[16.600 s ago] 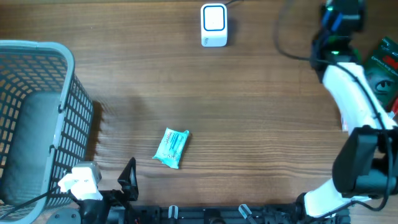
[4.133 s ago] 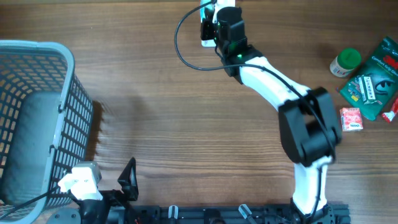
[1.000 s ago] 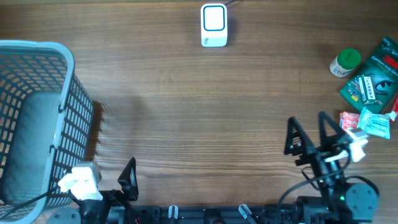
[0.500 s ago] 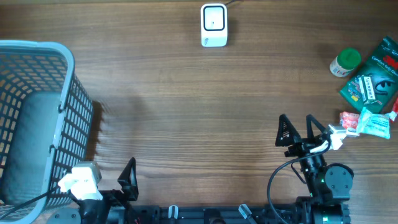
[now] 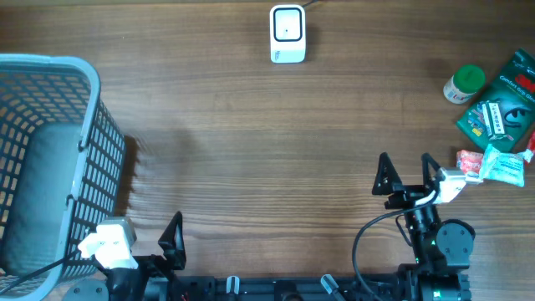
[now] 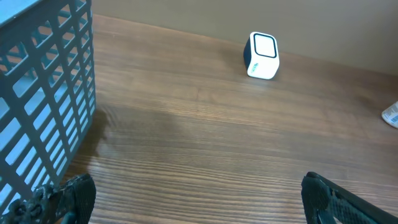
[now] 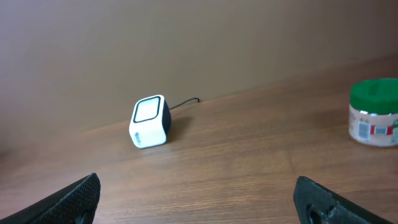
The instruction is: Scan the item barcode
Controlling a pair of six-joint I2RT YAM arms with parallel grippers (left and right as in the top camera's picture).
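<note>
Teal-and-white soft wipes packet point(image 5: 506, 167) lies flat at the far R edge of the brown wood-grain table point(image 5: 276, 150), in a cluster of goods. It touches a small red box point(image 5: 470, 158) on its L side and sits just below a dark green flat card pack point(image 5: 508, 99). A white jar w/ green lid point(image 5: 464, 84) stands upright just above-left of that pack. No barcode is readable on the packet from overhead. R gripper point(image 5: 405, 165) hovers well above the table at mid-depth, just L of the red box and apart from the packet; black fingers point(image 5: 383, 174) are spread as wide as they go, w/ nothing btwn them, only bare table. L gripper point(image 6: 198, 200) is parked at the front-left corner beside a grey-blue plastic lattice basket point(image 5: 50, 71), jaws likewise fully apart and holding nothing. White cube-shaped barcode scanner w/ a blue-framed window point(image 5: 287, 33) stands at the back centre of the table, thin black cable running off behind it, well apart from the packet and both grippers. Both wrist cams look across the table toward the scanner; the R wrist cam also catches the jar at its R edge.
</note>
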